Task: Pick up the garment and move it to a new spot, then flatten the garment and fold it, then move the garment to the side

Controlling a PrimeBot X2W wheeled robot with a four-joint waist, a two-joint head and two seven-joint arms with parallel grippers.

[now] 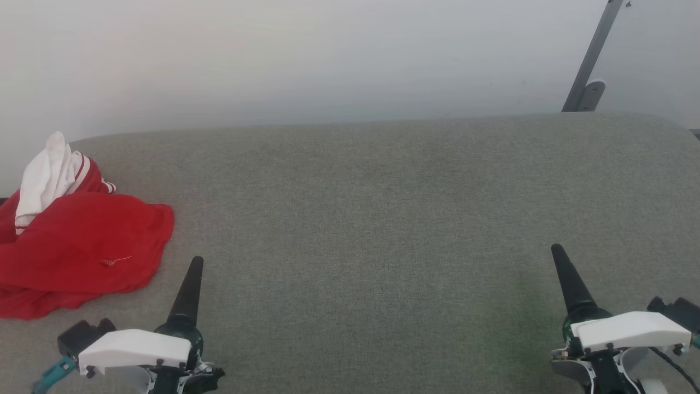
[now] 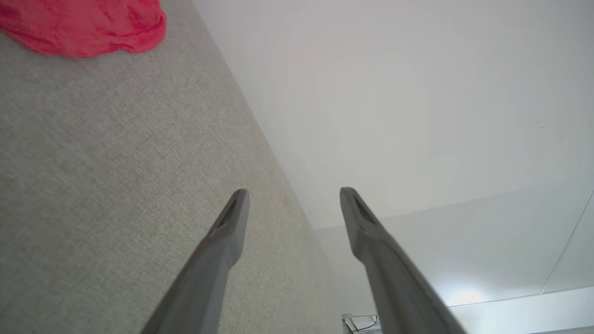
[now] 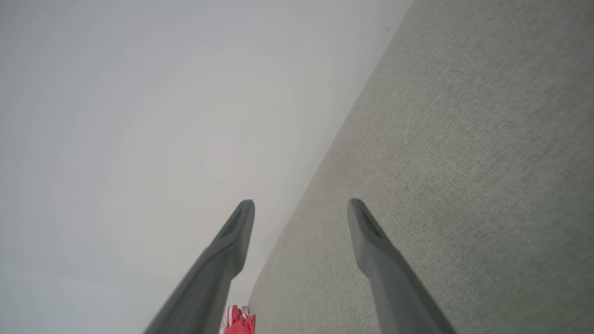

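Note:
The garment (image 1: 82,246) lies crumpled at the far left of the grey fabric-covered surface (image 1: 383,219), bright red with a white panel and striped bands bunched at its back. A corner of it shows at the top left of the left wrist view (image 2: 88,23), and a small piece shows at the bottom edge of the right wrist view (image 3: 239,322). My left gripper (image 1: 194,268) hovers at the lower left, just right of the garment's near edge and apart from it, fingers (image 2: 232,222) open and empty. My right gripper (image 1: 560,257) is at the lower right, far from the garment, open (image 3: 301,202) and empty.
A pale wall (image 1: 328,54) rises right behind the surface's far edge. A grey metal bracket (image 1: 590,65) leans on the wall at the upper right. The surface's rounded far right corner (image 1: 672,123) is in view.

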